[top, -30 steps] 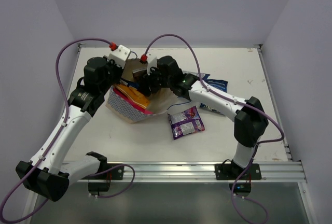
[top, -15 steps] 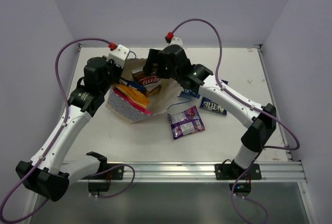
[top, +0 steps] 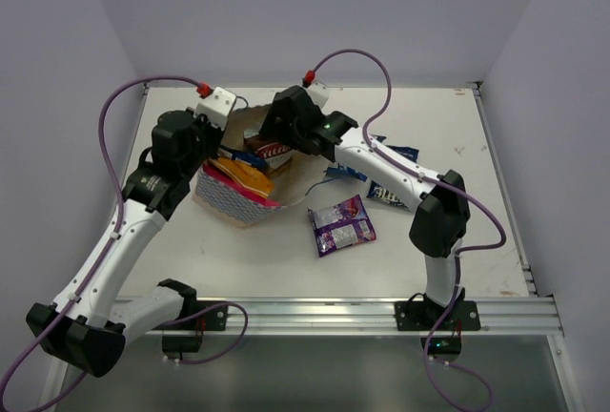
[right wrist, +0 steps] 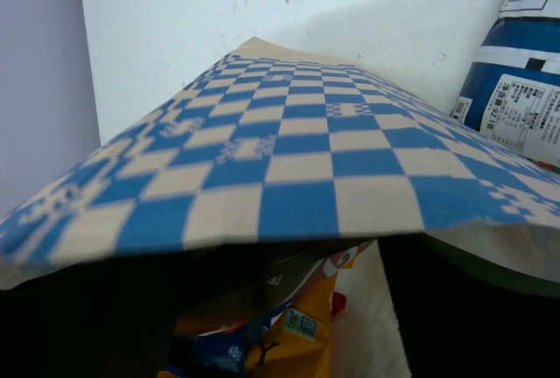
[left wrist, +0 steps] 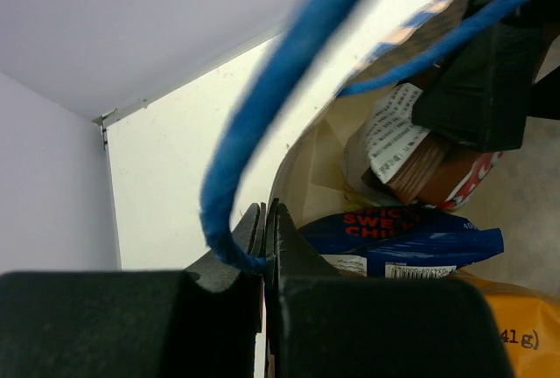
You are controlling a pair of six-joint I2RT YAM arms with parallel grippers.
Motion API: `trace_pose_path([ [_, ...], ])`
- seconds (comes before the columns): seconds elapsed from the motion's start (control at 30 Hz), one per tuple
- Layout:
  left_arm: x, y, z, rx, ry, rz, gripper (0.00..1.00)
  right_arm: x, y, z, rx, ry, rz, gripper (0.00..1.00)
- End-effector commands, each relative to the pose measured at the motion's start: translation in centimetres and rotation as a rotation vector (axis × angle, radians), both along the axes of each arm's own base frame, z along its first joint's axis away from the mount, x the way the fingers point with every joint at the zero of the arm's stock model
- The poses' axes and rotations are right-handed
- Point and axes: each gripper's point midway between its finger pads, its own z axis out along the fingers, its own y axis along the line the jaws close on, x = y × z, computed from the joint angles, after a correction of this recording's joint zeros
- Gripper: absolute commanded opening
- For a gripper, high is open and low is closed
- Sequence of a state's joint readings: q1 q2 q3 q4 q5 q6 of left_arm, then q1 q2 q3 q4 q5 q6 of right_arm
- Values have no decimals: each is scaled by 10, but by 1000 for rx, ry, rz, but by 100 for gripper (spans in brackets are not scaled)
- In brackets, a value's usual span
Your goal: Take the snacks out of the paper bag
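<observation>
The checked paper bag [top: 233,204] stands upright, mouth facing up. My left gripper [top: 221,131] is shut on its blue cord handle [left wrist: 262,107], holding the mouth up; the jaws [left wrist: 265,212] are pressed together. My right gripper [top: 270,140] is inside the mouth, closing on the brown-and-cream packet [top: 276,154], which also shows in the left wrist view [left wrist: 420,159]. An orange packet [top: 250,176], a dark blue packet [left wrist: 411,242] and a pink-red one [top: 224,183] lie in the bag. In the right wrist view the bag's wall [right wrist: 289,168] covers the fingers.
A small purple packet [top: 341,224] lies on the table in front of the bag. Two blue-white packets [top: 391,191] lie to the right under my right forearm. The table's back edge and walls are close behind the bag.
My right arm moved sideways at the bag's mouth, and the brown-and-cream packet now stands up there. My left gripper has kept hold of the cord.
</observation>
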State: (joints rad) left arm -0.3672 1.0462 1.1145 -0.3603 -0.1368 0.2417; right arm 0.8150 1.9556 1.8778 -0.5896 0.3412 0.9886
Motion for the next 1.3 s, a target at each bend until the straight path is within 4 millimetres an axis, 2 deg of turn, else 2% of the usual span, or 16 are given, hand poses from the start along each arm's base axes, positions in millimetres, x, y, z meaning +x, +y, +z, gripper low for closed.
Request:
trace_pose_path([
  [0.0, 0, -1, 43, -78, -143, 2, 0, 9, -6, 10, 40, 2, -71, 82],
  [0.03, -1, -1, 43, -78, -143, 0, 0, 10, -7, 6, 36, 6, -72, 77],
  [0.13, -2, 0, 43, -76, -142, 6, 0, 12, -8, 2, 48, 4, -66, 47],
  [0.17, -2, 1, 42, -74, -143, 9, 0, 12, -8, 5, 51, -5, -55, 27],
  [0.27, -3, 3, 44, -75, -147, 18, 0, 10, -7, 18, 70, -34, -27, 1],
  [0.37, -3, 6, 44, -71, -149, 33, 0, 2, -7, 29, 86, -58, 18, 0],
  [0.4, -2, 7, 43, -67, -149, 40, 0, -1, -6, 53, 132, -107, 38, 0],
  [0.47, -1, 12, 44, -63, -149, 66, 0, -14, -3, 64, 163, -123, 116, 0],
  [0.5, 0, 12, 42, -61, -145, 74, 0, -18, -4, 95, 217, -196, 141, 0],
  [0.57, 4, 15, 39, -53, -134, 96, 0, -32, -3, 111, 244, -239, 218, 0],
  [0.73, 5, 19, 38, -49, -132, 121, 0, -65, -17, 190, 337, -461, 349, 0],
  [0.83, 6, 23, 36, -38, -130, 142, 0, -77, -29, 222, 342, -558, 384, 0],
  [0.97, 8, 28, 35, -23, -128, 174, 0, -102, -52, 274, 387, -679, 446, 0],
  [1.1, 10, 37, 33, -3, -125, 221, 0, -116, -83, 308, 395, -778, 459, 0],
  [1.2, 11, 42, 32, 7, -122, 252, 0, -108, -123, 318, 337, -846, 364, 0],
  [1.27, 12, 42, 30, 8, -120, 261, 0, -89, -153, 310, 272, -857, 265, 0],
])
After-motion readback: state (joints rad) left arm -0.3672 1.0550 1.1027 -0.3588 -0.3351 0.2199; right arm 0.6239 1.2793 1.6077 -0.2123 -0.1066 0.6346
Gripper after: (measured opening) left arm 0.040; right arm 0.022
